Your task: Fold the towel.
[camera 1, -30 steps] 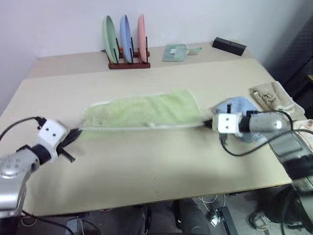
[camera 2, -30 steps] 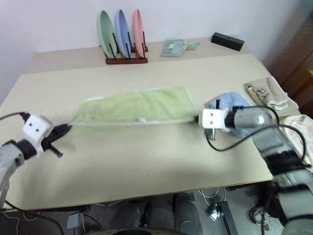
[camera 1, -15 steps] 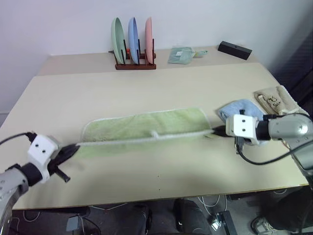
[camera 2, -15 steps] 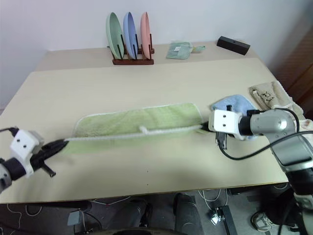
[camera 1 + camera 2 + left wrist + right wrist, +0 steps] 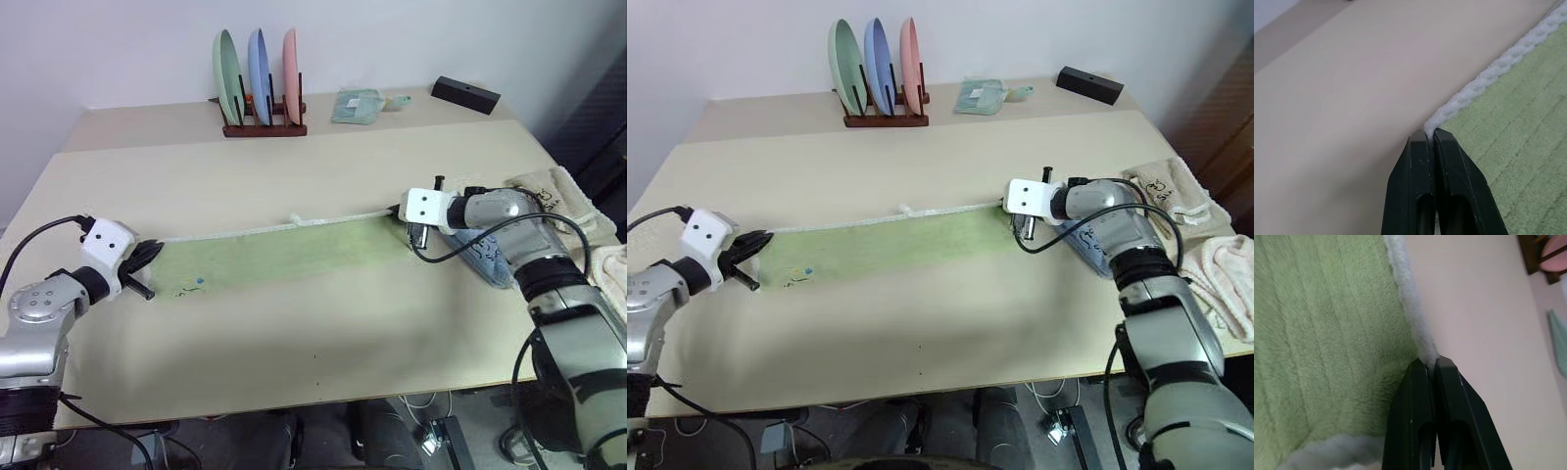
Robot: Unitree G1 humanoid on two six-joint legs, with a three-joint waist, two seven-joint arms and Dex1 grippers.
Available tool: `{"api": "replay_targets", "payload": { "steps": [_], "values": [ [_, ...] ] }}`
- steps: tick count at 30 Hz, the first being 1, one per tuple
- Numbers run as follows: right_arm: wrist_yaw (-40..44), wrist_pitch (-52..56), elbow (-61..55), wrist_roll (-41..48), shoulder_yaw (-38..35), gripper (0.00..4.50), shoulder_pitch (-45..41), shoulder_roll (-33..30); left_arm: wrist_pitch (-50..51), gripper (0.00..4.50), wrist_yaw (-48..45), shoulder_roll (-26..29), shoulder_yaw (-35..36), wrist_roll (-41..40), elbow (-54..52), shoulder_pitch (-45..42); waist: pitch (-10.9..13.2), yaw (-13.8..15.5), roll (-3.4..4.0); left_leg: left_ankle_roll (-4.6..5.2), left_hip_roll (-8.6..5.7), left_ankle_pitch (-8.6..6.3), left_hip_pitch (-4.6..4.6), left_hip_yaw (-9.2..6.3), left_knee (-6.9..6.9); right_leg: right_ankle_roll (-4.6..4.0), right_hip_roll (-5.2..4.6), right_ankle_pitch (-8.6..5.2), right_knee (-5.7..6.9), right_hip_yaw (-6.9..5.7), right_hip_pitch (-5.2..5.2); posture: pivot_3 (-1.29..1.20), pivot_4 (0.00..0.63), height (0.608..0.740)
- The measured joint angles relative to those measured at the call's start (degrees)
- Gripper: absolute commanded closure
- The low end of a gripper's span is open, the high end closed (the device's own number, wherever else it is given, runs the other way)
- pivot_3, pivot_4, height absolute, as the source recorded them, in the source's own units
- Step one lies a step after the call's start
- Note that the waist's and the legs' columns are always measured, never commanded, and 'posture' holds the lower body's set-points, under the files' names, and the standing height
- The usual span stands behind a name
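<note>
The towel (image 5: pixel 279 257) lies folded into a long narrow strip across the middle of the worktop (image 5: pixel 294 333), its whitish edging along the far side. The left pincer (image 5: pixel 149 257) is clamped on the strip's left end corner, near the worktop's left edge; the right pincer (image 5: pixel 399 211) is clamped on the far right corner. Both pairs of black fingers (image 5: pixel 1432 147) are pressed together on the white edging.

A broad bare band runs between the strip and the near edge, another behind it. At the far edge stand a plate rack (image 5: pixel 257 69), a small green packet (image 5: pixel 355 105) and a black box (image 5: pixel 464 94). Just beside the right arm lies a light blue towel (image 5: pixel 482 257); a beige towel (image 5: pixel 554 196) sits at the right edge
</note>
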Motion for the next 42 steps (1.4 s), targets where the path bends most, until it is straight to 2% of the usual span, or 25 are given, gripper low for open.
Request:
{"api": "replay_targets", "payload": {
  "steps": [5, 7, 8, 10, 14, 17, 20, 21, 22, 25, 28, 29, 32, 35, 38, 42],
  "values": [
    [-3.0, -3.6, 8.5, -2.7, 0.4, 4.43, -3.6, 2.2, -1.3, 4.5, 0.2, -0.7, -1.2, 0.9, 2.4, -1.0, 0.0, -0.4, 0.0, -0.01, 0.01, 0.0, 0.02, 0.0, 0.0, 0.0, 0.03, 0.0, 0.03, 0.02, -0.02, 0.0, 0.15, 0.74],
    [-4.3, -4.2, 10.3, -3.5, 0.4, 3.9, -4.3, 2.4, -0.8, 4.5, 0.3, -1.2, -1.3, 0.6, 2.5, -1.1, 0.0, -0.5, 0.0, -0.01, 0.01, 0.01, 0.01, 0.0, 0.0, 0.0, 0.03, 0.0, 0.05, 0.02, -0.04, 0.0, 0.15, 0.74],
    [-5.0, -4.2, 11.3, -3.9, 0.4, 3.6, -4.7, 2.5, -0.3, 4.21, 0.3, -1.6, -1.3, 0.1, 2.5, -1.1, 0.0, -0.5, 0.01, -0.01, 0.01, 0.01, 0.0, 0.0, 0.0, 0.0, 0.02, 0.0, 0.05, 0.03, -0.04, 0.0, 0.15, 0.74],
    [-6.2, -4.1, 12.7, -4.4, 0.4, 2.68, -5.4, 2.6, 1.2, 3.54, 0.6, -2.2, -1.2, -0.5, 2.6, -1.1, 0.0, -0.5, 0.01, -0.01, 0.01, 0.01, 0.0, 0.0, 0.0, 0.0, 0.03, 0.0, 0.05, 0.03, -0.04, 0.0, 0.15, 0.74],
    [-10.9, -5.6, 13.2, -8.0, 1.2, 0.69, -5.6, 1.7, 1.7, 1.57, 3.2, -2.7, -0.8, -0.3, 2.6, -1.1, 0.0, -0.4, 0.01, -0.01, 0.0, 0.01, 0.0, 0.01, 0.01, 0.0, 0.02, 0.0, 0.06, 0.05, -0.05, 0.0, 0.15, 0.74],
    [-14.7, -6.0, 10.8, -10.1, 1.4, 0.69, -5.3, -1.9, 1.5, 1.57, 7.0, -4.0, 1.5, -0.3, 1.8, -0.5, 0.0, -0.2, 0.04, -0.01, -0.03, 0.01, -0.05, 0.01, 0.02, 0.0, 0.01, 0.0, 0.06, 0.05, -0.1, 0.0, 0.15, 0.74],
    [-14.9, -1.8, 3.2, -6.0, -4.2, 0.69, -1.7, -5.1, 1.8, 1.57, 10.5, -5.8, 4.5, -1.0, -1.2, 0.7, 0.0, -0.1, -0.03, -0.01, 0.0, 0.01, -0.03, -0.03, 0.0, 0.0, 0.02, 0.0, 0.03, 0.04, -0.05, 0.0, 0.15, 0.74],
    [-13.1, 2.3, -1.6, -2.0, -7.4, 0.19, 1.5, -5.3, 2.1, 1.53, 11.6, -6.4, 5.3, -1.5, -2.8, 0.9, 0.0, 0.0, -0.05, -0.02, 0.01, 0.01, -0.03, -0.07, 0.02, 0.0, 0.02, 0.0, 0.02, 0.03, 0.01, 0.0, 0.15, 0.74],
    [-10.8, 7.9, -7.2, 2.3, -10.2, 0.05, 5.2, -5.3, 2.6, 1.53, 12.6, -6.9, 6.0, -1.7, -4.5, 0.8, 0.0, 0.1, -0.05, -0.01, 0.02, 0.01, -0.03, -0.09, 0.04, 0.01, 0.02, 0.0, 0.01, 0.01, 0.03, 0.0, 0.15, 0.74],
    [-4.7, 28.8, -27.4, 16.3, -16.8, 0.05, 18.4, -5.0, 4.3, 1.53, 13.8, -7.6, 6.3, -3.0, -10.5, 0.9, 0.0, 0.4, -0.03, 0.0, 0.0, 0.0, -0.05, -0.11, 0.09, 0.02, -0.01, 0.01, 0.03, 0.03, 0.06, 0.0, 0.15, 0.74],
    [-4.1, 50.5, -45.3, 29.4, -22.0, 0.05, 28.2, -4.1, 6.5, 1.53, 12.4, -9.3, 3.3, -4.9, -17.7, 1.2, -0.1, 1.0, 0.02, 0.01, 0.0, -0.01, -0.02, -0.04, 0.11, 0.06, -0.01, 0.04, 0.05, 0.1, 0.07, 0.0, 0.15, 0.74],
    [-5.9, 59.5, -51.7, 35.3, -25.5, 0.05, 31.1, -2.7, 7.7, 1.53, 11.7, -10.9, 0.8, -5.9, -20.9, 1.1, -0.1, 1.3, 0.02, 0.01, 0.0, -0.01, 0.03, -0.06, 0.11, 0.06, -0.01, 0.04, 0.04, 0.1, 0.14, 0.0, 0.15, 0.74],
    [-12.6, 77.8, -62.8, 46.9, -31.3, 0.05, 36.2, 2.5, 9.2, 1.53, 9.6, -14.7, -8.4, -6.7, -26.0, 0.8, -0.1, 1.4, -0.01, 0.02, 0.0, -0.01, 0.07, -0.06, 0.13, 0.09, 0.0, 0.07, 0.03, 0.1, 0.2, 0.0, 0.15, 0.74],
    [-20.5, 90.4, -66.9, 54.0, -36.8, 0.05, 39.6, 9.0, 9.4, 1.53, 8.7, -17.2, -13.9, -6.6, -27.5, 0.4, -0.1, 1.2, -0.01, 0.01, 0.0, -0.01, 0.08, -0.02, 0.12, 0.08, 0.01, 0.08, 0.07, 0.14, 0.16, 0.0, 0.15, 0.74],
    [-28.4, 97.9, -68.2, 57.7, -41.5, 0.05, 39.8, 15.4, 9.4, 1.53, 7.3, -18.4, -17.4, -6.6, -27.9, -0.1, -0.1, 1.2, 0.01, 0.0, 0.01, 0.0, 0.09, 0.02, 0.11, 0.07, 0.02, 0.08, 0.1, 0.16, 0.13, 0.0, 0.15, 0.74],
    [-38.2, 102.0, -67.1, 59.3, -47.0, 0.05, 37.3, 23.6, 9.4, 1.53, 4.6, -18.4, -20.2, -6.8, -28.1, 0.0, -0.1, 1.2, 0.02, 0.01, 0.01, 0.01, 0.11, 0.04, 0.13, 0.06, 0.03, 0.1, 0.09, 0.17, 0.15, 0.0, 0.15, 0.74]
  ]
}}
